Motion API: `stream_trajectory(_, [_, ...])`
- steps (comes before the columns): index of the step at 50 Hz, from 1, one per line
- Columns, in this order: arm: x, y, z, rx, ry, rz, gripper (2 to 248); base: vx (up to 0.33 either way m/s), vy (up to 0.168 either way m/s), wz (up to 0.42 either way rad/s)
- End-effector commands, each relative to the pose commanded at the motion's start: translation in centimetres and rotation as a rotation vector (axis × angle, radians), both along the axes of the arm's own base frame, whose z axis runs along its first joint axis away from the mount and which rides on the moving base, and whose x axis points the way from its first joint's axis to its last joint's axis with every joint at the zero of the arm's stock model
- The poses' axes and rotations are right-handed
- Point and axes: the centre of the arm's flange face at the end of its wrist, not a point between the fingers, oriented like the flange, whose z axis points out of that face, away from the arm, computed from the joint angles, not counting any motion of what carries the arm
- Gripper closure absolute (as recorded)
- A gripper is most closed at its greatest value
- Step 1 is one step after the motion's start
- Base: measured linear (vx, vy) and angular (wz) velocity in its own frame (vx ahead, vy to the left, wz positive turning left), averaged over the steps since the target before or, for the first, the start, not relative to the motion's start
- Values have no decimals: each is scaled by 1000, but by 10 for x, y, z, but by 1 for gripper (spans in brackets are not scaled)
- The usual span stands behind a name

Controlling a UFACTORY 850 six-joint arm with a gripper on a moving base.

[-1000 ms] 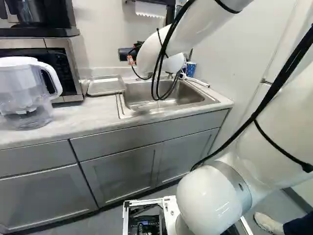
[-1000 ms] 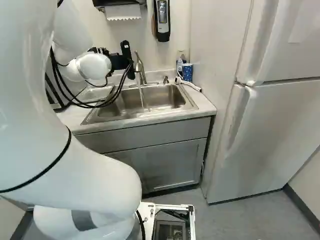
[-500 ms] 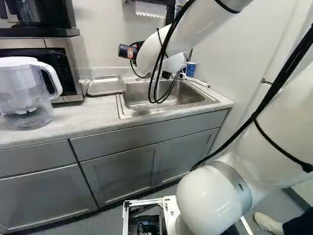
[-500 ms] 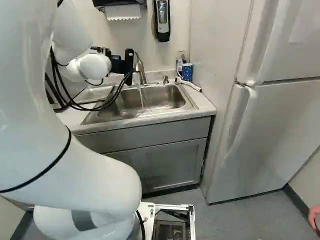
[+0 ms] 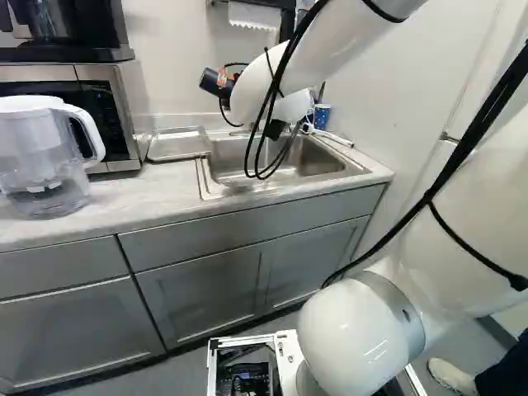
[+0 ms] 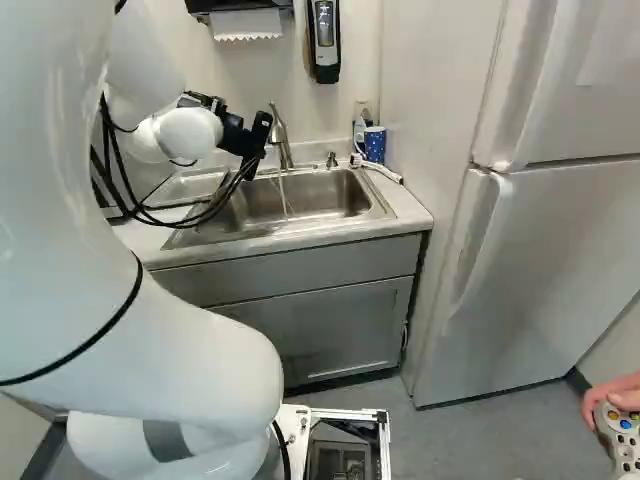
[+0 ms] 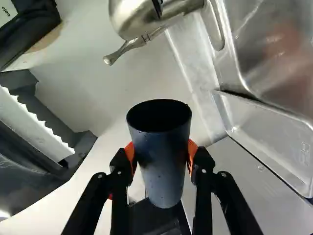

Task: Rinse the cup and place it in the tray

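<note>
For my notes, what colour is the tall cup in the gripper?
The tapered cup is dark slate blue, clearest in the wrist view.

Cables (image 5: 282, 66) are partly hiding sink (image 5: 330, 158) in left base view; view edges are cutting off pitcher (image 5: 45, 157), coffee maker (image 5: 62, 54), game controller (image 6: 622, 425); shadow is hiding bottom inside cup (image 7: 164, 166).

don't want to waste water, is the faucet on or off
On: in the right base view a thin stream of water runs from the faucet down into the sink.
</note>
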Motion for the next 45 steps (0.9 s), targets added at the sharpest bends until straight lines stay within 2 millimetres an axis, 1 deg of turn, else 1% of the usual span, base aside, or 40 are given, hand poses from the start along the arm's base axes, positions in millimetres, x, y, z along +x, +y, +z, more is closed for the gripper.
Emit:
stream_trajectory(36, [0, 0, 0, 0, 0, 0, 129, 0, 0, 0])
stream_trajectory(45, [0, 0, 0, -54, -21, 5, 129, 0, 0, 0])
